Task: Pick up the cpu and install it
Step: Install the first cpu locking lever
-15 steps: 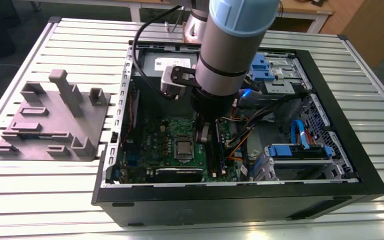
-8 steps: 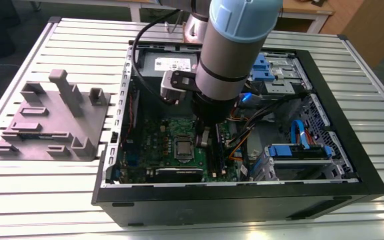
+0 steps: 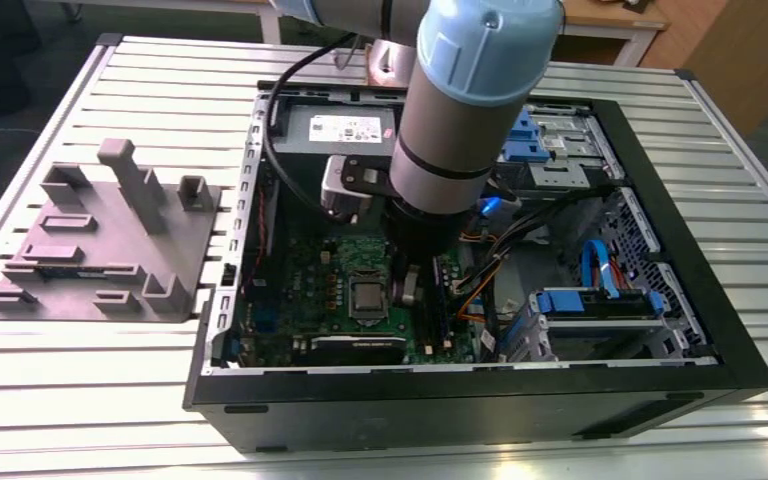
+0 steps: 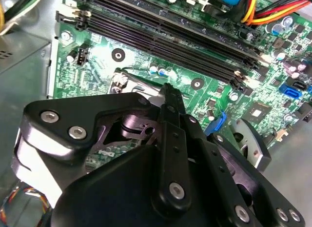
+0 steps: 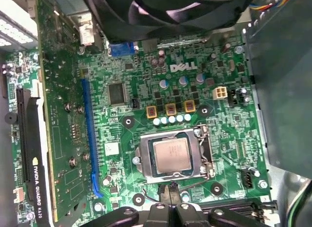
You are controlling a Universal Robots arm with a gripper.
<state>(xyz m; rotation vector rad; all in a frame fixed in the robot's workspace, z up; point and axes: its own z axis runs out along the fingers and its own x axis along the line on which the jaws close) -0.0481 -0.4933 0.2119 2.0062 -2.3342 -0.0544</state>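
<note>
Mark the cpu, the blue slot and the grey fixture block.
cpu (image 5: 170,155), first wrist view, metal top's middle.
blue slot (image 5: 91,139), first wrist view, mid-length.
grey fixture block (image 3: 97,250), exterior view, its base.

The cpu (image 5: 170,155) apparently sits in its socket (image 5: 145,161).

Exterior view looks steeply down on the open computer case (image 3: 491,405); both wrist views face its motherboard (image 5: 141,110) (image 4: 97,66) close up.
</note>
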